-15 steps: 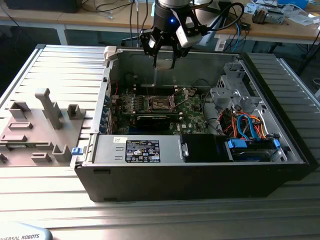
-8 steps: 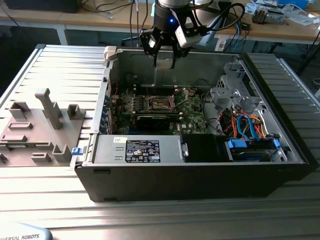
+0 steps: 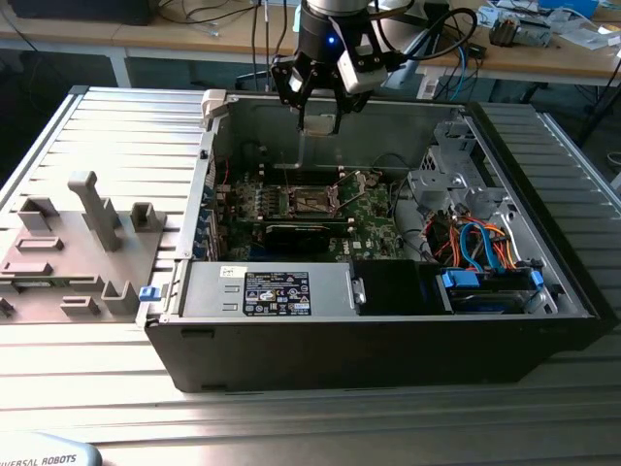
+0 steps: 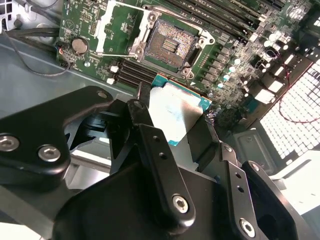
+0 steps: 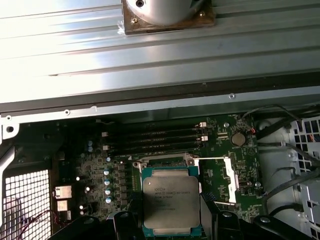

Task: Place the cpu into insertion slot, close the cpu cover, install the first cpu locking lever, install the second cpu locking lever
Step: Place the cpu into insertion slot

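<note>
Silver-grey chip [image 5: 171, 205] gripped between black fingers [image 4: 150, 142] over the open socket [image 4: 170, 45]; best lowered level, edges squared.

Ribbed silver aluminium tabletop [image 3: 291, 417] below, bright glare across slats; long pale wooden workbench [image 3: 97, 37] behind, strewn with black cables [image 3: 218, 12].
</note>
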You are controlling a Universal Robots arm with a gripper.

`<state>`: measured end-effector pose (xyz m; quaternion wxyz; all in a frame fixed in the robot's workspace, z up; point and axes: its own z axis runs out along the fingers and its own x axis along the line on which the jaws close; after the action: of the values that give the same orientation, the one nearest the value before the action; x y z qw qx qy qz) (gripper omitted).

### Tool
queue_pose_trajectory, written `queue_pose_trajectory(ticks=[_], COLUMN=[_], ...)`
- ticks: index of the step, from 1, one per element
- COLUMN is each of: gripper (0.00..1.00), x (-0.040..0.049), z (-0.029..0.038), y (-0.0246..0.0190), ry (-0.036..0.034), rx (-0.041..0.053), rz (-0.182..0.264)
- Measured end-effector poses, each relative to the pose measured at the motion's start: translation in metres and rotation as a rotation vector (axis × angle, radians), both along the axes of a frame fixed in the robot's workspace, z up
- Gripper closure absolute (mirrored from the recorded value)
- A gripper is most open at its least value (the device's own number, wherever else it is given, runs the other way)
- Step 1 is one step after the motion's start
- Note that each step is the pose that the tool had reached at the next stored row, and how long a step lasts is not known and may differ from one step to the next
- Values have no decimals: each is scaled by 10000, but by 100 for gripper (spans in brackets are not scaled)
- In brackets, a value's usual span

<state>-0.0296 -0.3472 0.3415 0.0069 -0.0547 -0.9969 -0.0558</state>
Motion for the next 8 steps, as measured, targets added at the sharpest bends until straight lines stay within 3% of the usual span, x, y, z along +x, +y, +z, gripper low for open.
queue_pose_trajectory(ticks=[8], gripper=[46], x=[0], z=[-5], y=[0], ry=[-1], rx=[1], rz=[-93])
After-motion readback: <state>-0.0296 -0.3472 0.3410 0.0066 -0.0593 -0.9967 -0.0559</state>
